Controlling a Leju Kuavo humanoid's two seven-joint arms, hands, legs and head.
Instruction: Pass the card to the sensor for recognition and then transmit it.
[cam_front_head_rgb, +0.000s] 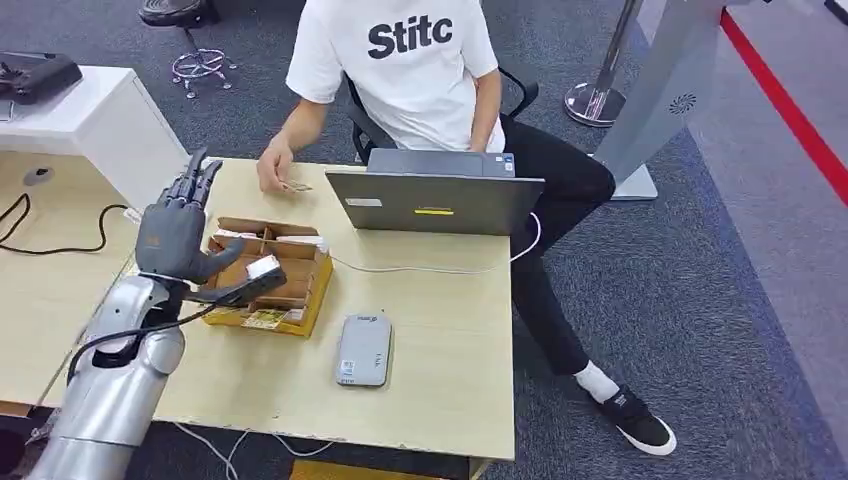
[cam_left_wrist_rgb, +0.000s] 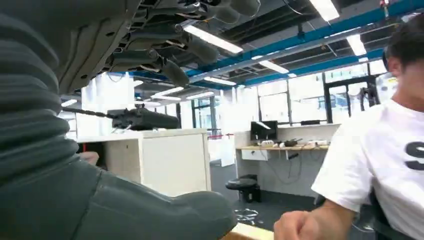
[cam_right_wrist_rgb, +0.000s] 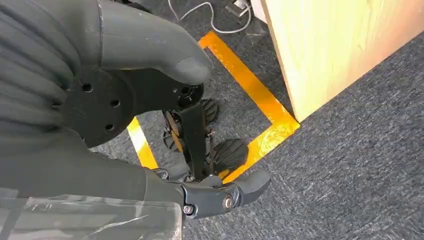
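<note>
One card (cam_front_head_rgb: 296, 186) is seen near the table's (cam_front_head_rgb: 440, 350) far edge, under the fingers of a seated person's hand (cam_front_head_rgb: 273, 168). The left hand (cam_front_head_rgb: 180, 225) is raised above the table's left edge, beside an open cardboard box (cam_front_head_rgb: 268, 278); its fingers (cam_front_head_rgb: 200, 175) are spread apart and pointed upward, the thumb is stretched toward the box, and nothing is held. A grey sensor (cam_front_head_rgb: 363, 349) is laid flat near the table's front edge, just right of the box. A laptop (cam_front_head_rgb: 435, 200) is set at the far edge. The right hand (cam_right_wrist_rgb: 150, 100) is hung beside the table over carpet and orange tape (cam_right_wrist_rgb: 250, 85), fingers loosely apart, holding nothing.
</note>
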